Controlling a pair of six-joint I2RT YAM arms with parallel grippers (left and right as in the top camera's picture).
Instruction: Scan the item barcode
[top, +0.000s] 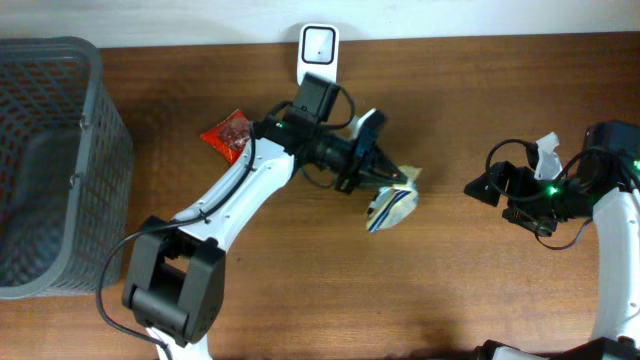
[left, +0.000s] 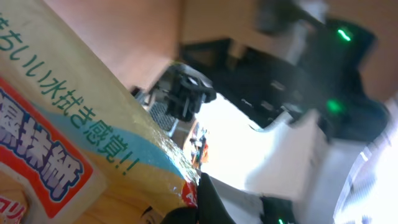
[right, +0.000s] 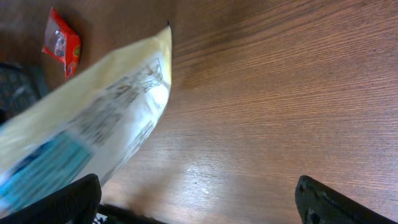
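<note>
The item is a yellow, blue and white bag of cleaning wipes held above the middle of the table. My left gripper (top: 384, 180) is shut on its upper edge. In the left wrist view the bag (left: 81, 143) fills the left side with Japanese print, and the dark fingertips (left: 205, 202) pinch its corner. My right gripper (top: 478, 186) stands open to the right of the bag, apart from it and pointing at it. In the right wrist view the bag's pale back (right: 99, 127) shows blurred print, and I cannot make out a barcode. The gripper (right: 196, 196) there holds nothing.
A white upright device (top: 318, 50) stands at the table's back edge, behind the left arm. A red packet (top: 228, 137) lies left of the arm, also seen as the red packet (right: 61, 42). A grey mesh basket (top: 50, 160) fills the far left.
</note>
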